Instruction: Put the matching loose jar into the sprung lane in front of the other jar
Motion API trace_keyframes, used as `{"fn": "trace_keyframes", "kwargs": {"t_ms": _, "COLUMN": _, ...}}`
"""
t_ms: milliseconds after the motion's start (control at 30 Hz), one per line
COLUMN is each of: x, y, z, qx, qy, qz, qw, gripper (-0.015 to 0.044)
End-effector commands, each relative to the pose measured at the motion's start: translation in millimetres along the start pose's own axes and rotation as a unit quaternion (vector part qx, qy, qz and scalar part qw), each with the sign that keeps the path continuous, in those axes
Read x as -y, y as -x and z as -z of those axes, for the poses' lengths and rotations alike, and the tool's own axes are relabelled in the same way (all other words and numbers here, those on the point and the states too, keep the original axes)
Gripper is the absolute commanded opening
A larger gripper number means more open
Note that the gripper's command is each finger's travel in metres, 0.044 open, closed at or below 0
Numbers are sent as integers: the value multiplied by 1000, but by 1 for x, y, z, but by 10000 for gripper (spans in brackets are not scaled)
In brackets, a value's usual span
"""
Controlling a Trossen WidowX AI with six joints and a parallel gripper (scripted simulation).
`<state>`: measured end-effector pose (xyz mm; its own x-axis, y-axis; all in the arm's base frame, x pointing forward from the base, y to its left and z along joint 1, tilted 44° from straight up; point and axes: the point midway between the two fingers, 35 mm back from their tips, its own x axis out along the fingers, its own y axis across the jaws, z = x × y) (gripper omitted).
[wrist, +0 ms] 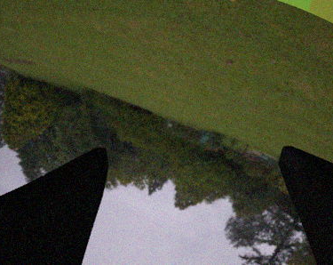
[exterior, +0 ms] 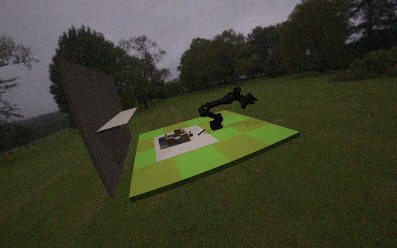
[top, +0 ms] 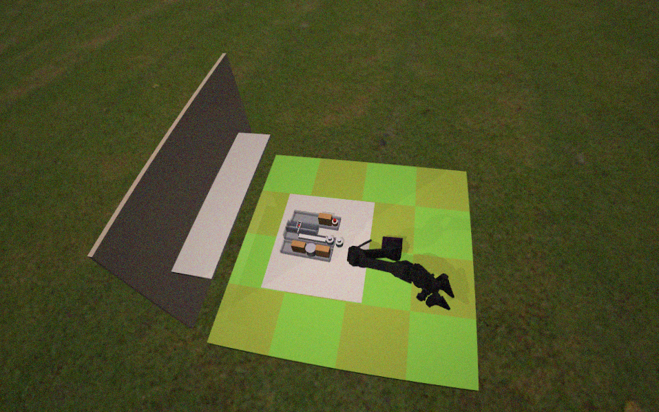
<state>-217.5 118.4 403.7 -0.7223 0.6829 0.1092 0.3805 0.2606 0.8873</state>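
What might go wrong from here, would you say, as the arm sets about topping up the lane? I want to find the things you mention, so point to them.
The open gripper (top: 452,302) (exterior: 256,102) (wrist: 198,157) points away from the jars, so the long swing back might clip something. Two white-topped jars (top: 330,239) (top: 339,242) sit close together, so the fingers could knock one. The black stick (top: 364,244) (exterior: 201,132) near the arm's base may get caught.

No text, label, brand, number or sign can be read in any view. The small jars (top: 339,242) beside the gray lane unit (top: 305,257) (exterior: 175,145) (tiny things, these) show no legible lettering, nor do the orange-brown blocks standing in that unit.
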Motion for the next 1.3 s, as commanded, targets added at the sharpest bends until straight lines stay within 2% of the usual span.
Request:
{"fn": "trace_keyframes", "kwargs": {"t_ms": 0, "x": 0, "y": 0, "z": -1, "qx": 1, "qy": 2, "qz": 0, "qw": 1000, "gripper": 426}}
{"fn": "trace_keyframes", "kwargs": {"t_ms": 133, "x": -4, "y": -9, "z": -17, "qx": 36, "qy": 50, "qz": -3, "qw": 998, "gripper": 440}}
{"fn": "trace_keyframes", "kwargs": {"t_ms": 333, "x": -18, "y": -28, "z": -71, "qx": 140, "qy": 181, "qz": 10, "qw": 973, "gripper": 440}}
{"fn": "trace_keyframes", "kwargs": {"t_ms": 700, "x": -45, "y": -23, "z": -181, "qx": 314, "qy": 352, "qz": 96, "qw": 877, "gripper": 440}}
{"fn": "trace_keyframes", "kwargs": {"t_ms": 967, "x": -69, "y": 24, "z": -274, "qx": 430, "qy": 427, "qz": 217, "qw": 765, "gripper": 440}}
{"fn": "trace_keyframes", "kwargs": {"t_ms": 1267, "x": -86, "y": 120, "z": -356, "qx": 510, "qy": 432, "qz": 373, "qw": 644, "gripper": 440}}
